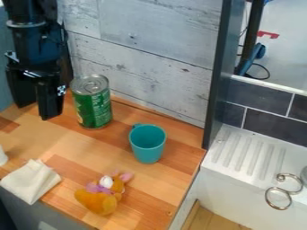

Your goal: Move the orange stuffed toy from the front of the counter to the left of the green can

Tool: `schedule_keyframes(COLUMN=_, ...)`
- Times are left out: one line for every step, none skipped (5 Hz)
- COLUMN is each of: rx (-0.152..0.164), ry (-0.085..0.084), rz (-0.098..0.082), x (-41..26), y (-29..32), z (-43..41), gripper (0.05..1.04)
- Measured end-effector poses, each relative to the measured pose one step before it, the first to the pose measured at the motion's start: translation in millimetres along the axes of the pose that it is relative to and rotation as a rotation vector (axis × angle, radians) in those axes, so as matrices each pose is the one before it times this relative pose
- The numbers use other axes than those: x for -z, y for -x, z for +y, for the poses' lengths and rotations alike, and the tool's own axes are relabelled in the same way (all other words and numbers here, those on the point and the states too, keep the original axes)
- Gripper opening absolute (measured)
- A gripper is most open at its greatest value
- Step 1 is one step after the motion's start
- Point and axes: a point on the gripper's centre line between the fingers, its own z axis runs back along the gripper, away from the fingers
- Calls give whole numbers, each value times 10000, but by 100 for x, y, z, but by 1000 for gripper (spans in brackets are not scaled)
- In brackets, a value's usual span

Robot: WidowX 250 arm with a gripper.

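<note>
Green and upright, a can [94, 105] stands on the wooden surface [90, 150] near the claw [36, 111], its fingers parted and empty. Past the can from the claw is a teal cup [147, 146]; plush toy [99, 201] and white cloth [30, 181] lie farther off.

We look down at a slant from above the wooden counter [90, 143], facing the plank wall [150, 27] behind it, near enough that the white sink [228, 185] is cut off at right.

The gripper [36, 111] hangs, fingers [50, 101] parted, near a green can [93, 105] (a teal cup [147, 146] stands nearby).
</note>
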Motion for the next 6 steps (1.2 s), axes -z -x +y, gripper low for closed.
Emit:
schedule_keyframes(rx=5, ry=113, rz=183, x=519, y=21, z=-103, gripper=1001)
schedule_keyframes(rx=582, ry=75, rz=331, x=644, y=-870, z=-1549, gripper=1001)
schedule_keyframes(rx=1267, ry=393, rz=365, x=1192, y=-2005, z=-3073, gripper=1000)
schedule_keyframes(rx=603, ry=254, rz=214, x=1365, y=-1563, z=-2030, gripper=1001)
schedule_keyframes(rx=80, ry=293, rz=303, x=1532, y=-330, z=-440, gripper=1000)
schedule_keyframes(rx=-103, ry=120, rz=195, x=1029, y=457, z=-106, gripper=1000)
